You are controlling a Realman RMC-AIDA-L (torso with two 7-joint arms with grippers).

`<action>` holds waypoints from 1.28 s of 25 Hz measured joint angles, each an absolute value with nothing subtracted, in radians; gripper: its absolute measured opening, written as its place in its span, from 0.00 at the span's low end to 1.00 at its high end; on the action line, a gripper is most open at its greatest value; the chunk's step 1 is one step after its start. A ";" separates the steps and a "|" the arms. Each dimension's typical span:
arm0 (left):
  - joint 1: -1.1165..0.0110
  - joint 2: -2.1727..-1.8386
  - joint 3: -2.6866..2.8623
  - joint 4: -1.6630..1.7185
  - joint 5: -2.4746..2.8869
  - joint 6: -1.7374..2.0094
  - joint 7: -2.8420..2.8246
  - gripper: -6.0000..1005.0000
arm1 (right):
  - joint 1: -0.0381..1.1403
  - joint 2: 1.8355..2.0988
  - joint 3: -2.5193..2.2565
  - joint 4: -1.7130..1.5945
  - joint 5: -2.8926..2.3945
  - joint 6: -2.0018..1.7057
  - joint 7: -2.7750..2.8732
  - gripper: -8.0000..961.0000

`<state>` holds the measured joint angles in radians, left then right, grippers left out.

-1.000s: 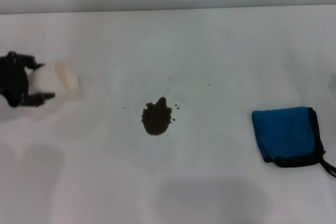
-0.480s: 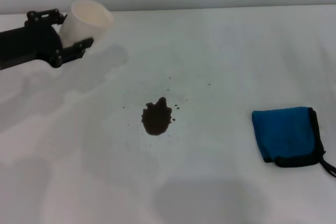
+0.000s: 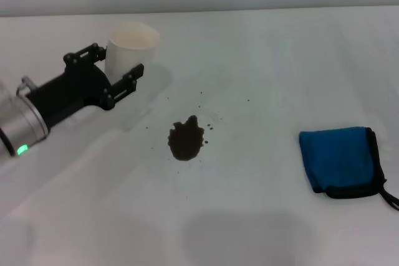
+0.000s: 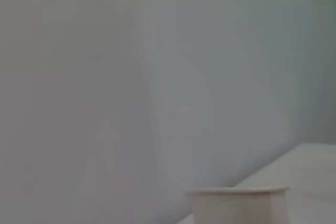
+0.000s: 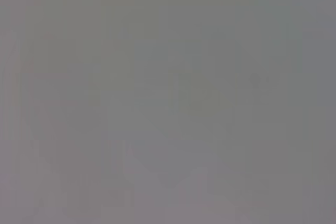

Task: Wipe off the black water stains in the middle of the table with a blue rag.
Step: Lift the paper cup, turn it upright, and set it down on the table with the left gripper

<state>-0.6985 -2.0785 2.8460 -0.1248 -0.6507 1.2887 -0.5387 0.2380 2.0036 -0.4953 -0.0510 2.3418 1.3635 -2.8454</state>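
Your left gripper [image 3: 118, 66] is clamped on a white paper cup [image 3: 131, 45], upright, at the far left of the white table [image 3: 262, 54]. To the gripper's right and nearer you lie the black water stains [image 3: 186, 139], ringed by fine specks. Well beyond them, farthest right from the gripper, the folded blue rag [image 3: 340, 159] lies flat; your right gripper is out of view.
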 joint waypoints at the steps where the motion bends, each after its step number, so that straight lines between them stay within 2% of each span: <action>1: -0.676 -2.078 2.846 -0.097 -0.674 1.282 -0.512 0.59 | 0.235 2.003 -0.495 -0.062 2.342 1.365 -2.845 0.88; 10: -0.497 -2.081 2.844 0.044 -0.798 1.234 -0.380 0.59 | 0.224 1.993 -0.494 -0.123 2.342 1.387 -2.833 0.88; 32: -0.392 -2.084 2.844 0.148 -0.773 1.121 -0.156 0.60 | 0.175 1.992 -0.492 -0.145 2.346 1.522 -2.766 0.88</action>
